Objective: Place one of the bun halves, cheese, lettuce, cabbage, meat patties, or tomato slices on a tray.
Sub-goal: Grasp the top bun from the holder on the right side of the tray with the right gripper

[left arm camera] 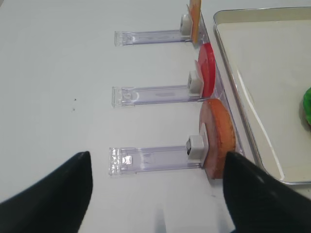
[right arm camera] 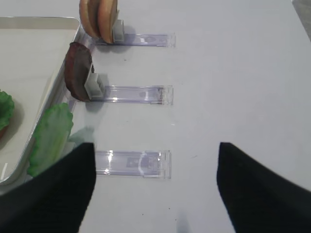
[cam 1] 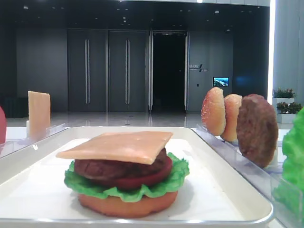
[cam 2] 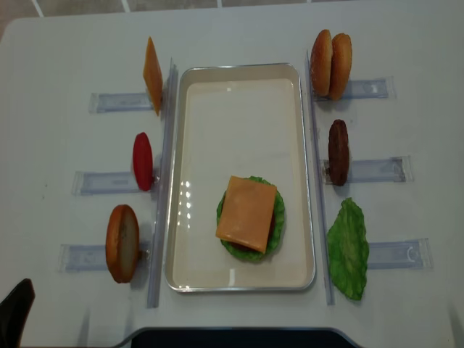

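On the white tray [cam 2: 239, 72] stands a stack: a bun bottom [cam 1: 128, 206], lettuce [cam 1: 95, 187], a tomato slice, a meat patty [cam 1: 114, 168] and cheese [cam 2: 247, 212] on top. Two sesame bun halves [cam 2: 330, 64], a patty [cam 2: 338, 151] and a lettuce leaf [cam 2: 349, 249] stand in racks right of the tray. To its left are cheese [cam 2: 152, 75], a tomato slice [cam 2: 143, 161] and an orange-brown bun half [left arm camera: 218, 138]. My left gripper [left arm camera: 158, 194] hangs open and holds nothing, its right finger close to that bun half. My right gripper [right arm camera: 155, 184] is open over bare table beside the lettuce [right arm camera: 51, 138].
Clear plastic racks [cam 2: 373, 170] lie on the white table on both sides of the tray, each with a grey pusher block [left arm camera: 195, 147]. Long clear rails [cam 2: 161, 181] run along the tray's two long sides. The table's front edge is close behind both grippers.
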